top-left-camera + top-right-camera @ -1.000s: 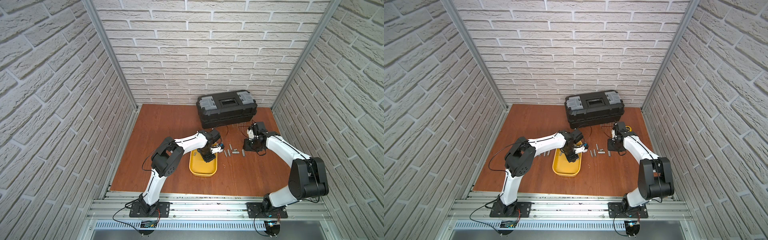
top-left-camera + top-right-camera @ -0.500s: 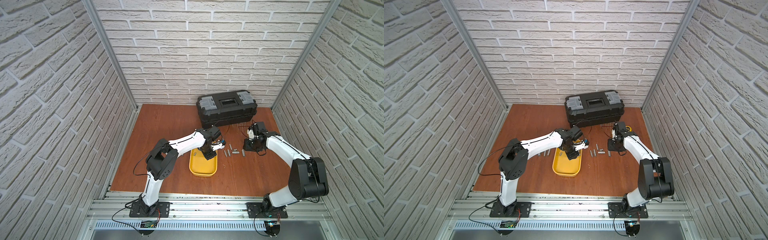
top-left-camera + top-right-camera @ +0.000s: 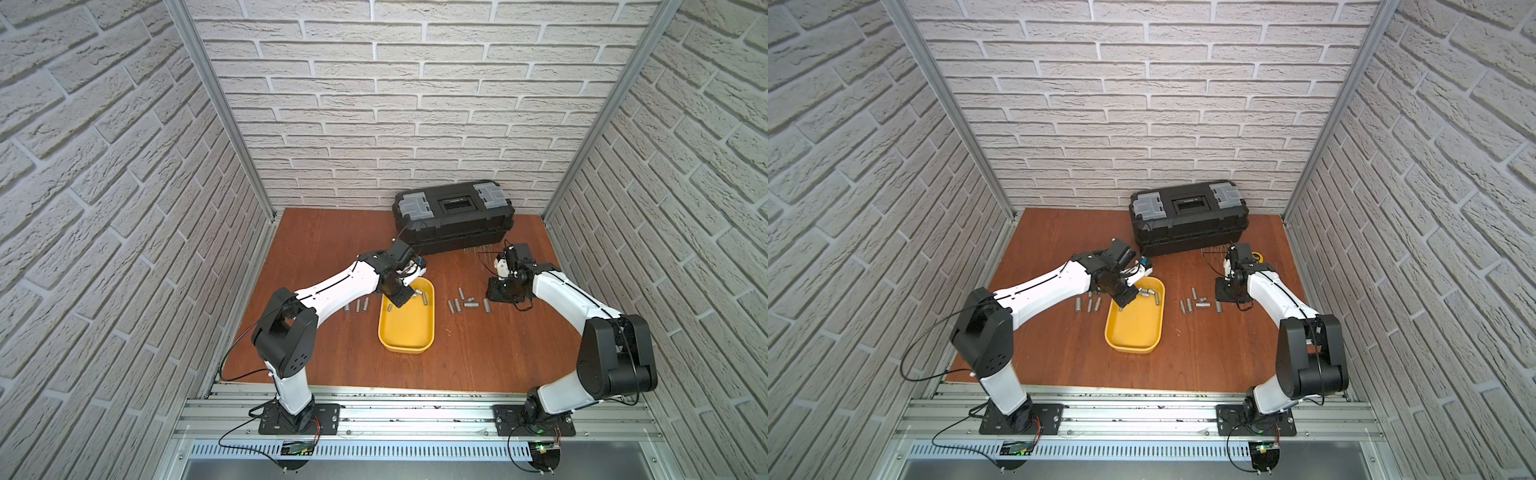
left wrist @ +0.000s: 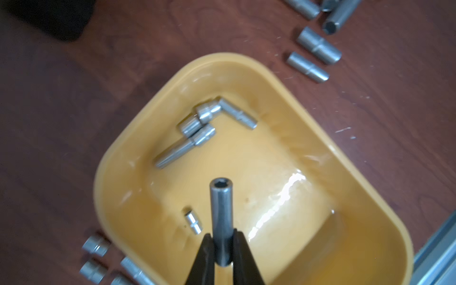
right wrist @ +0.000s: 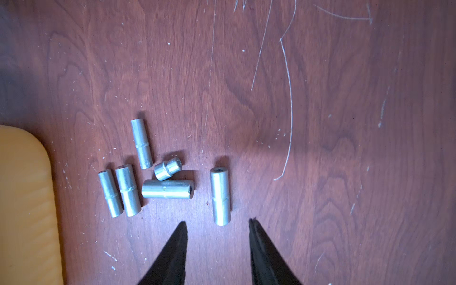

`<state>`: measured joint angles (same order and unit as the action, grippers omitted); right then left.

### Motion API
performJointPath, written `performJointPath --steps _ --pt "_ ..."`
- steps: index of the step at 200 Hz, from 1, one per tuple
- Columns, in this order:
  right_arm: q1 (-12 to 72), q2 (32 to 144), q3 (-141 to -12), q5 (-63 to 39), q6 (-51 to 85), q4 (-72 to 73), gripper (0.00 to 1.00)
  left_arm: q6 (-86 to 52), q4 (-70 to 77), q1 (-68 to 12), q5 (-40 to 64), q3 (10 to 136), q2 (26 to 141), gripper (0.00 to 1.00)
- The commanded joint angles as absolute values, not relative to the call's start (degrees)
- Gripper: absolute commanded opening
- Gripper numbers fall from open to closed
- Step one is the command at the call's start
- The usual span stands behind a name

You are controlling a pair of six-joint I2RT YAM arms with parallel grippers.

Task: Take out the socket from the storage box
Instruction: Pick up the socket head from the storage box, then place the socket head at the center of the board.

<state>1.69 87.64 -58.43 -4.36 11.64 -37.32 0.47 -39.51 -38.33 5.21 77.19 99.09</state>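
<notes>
The yellow storage box (image 3: pixel 409 328) (image 3: pixel 1136 328) lies mid-table. My left gripper (image 4: pixel 222 237) is shut on a long grey socket (image 4: pixel 222 212), held end-on over the box's far-left part; in both top views this gripper (image 3: pixel 401 300) (image 3: pixel 1125 300) hangs over the box's far left corner. Several more sockets (image 4: pixel 197 125) lie clustered at the box's far end, and a short one (image 4: pixel 193 223) lies alone. My right gripper (image 5: pixel 218 225) (image 3: pixel 500 291) stands open just above the table, right of the box, with a loose socket (image 5: pixel 220 196) lying right in front of its tips.
Loose sockets lie in a row left of the box (image 3: pixel 357 306) and in a group to its right (image 3: pixel 467 304) (image 5: pixel 148 185). A large black toolbox (image 3: pixel 453 220) with grey latches stands at the back wall. Brick walls close in three sides.
The left arm's elbow has swung out to the left and the left gripper has shifted slightly left over the box, still shut on the socket. The right arm has not moved.
</notes>
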Motion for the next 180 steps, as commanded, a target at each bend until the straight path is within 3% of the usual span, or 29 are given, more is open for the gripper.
performJointPath --steps 1,84,180 --pt "1.4 86.2 -57.8 -5.2 11.7 -37.3 0.43 -5.0 -37.0 -33.8 2.6 74.5 95.1 0.06" --pt "1.4 86.0 -57.0 -5.7 11.6 -37.1 0.42 -12.5 -42.7 -14.9 1.8 71.5 100.4 0.06" --pt "1.4 86.1 -56.8 -5.7 11.7 -37.1 0.42 -10.5 -42.8 -10.2 3.2 76.4 109.0 0.07"
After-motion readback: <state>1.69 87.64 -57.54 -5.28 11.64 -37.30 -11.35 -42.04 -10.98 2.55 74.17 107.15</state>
